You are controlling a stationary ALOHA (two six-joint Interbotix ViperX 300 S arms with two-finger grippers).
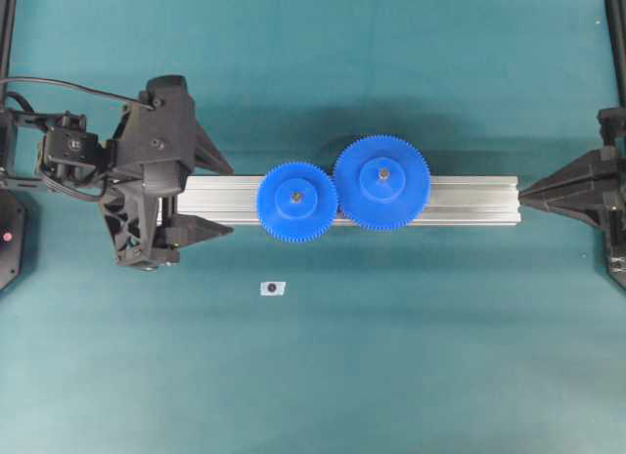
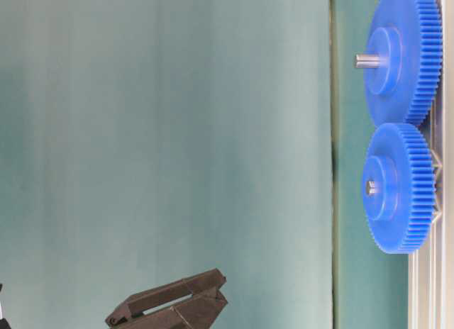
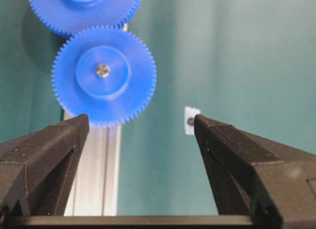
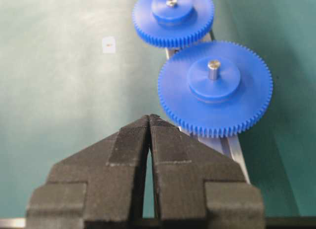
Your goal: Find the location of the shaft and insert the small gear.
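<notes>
The small gear (image 1: 295, 202) sits flat on the aluminium rail (image 1: 469, 198), its teeth meshed with the larger blue gear (image 1: 381, 182). The silver tip of the shaft (image 3: 102, 69) shows in the small gear's hub hole; the part below the tip is hidden inside the gear. My left gripper (image 1: 225, 200) is open at the rail's left end, one finger on each side of the rail, a short way from the small gear (image 3: 103, 75) and holding nothing. My right gripper (image 1: 523, 192) is shut and empty, its tip just off the rail's right end.
A grey pin (image 4: 213, 69) stands up out of the larger gear (image 4: 215, 88). A small white tag with a dark dot (image 1: 273, 288) lies on the teal table in front of the rail, close to my left gripper's right finger (image 3: 232, 155).
</notes>
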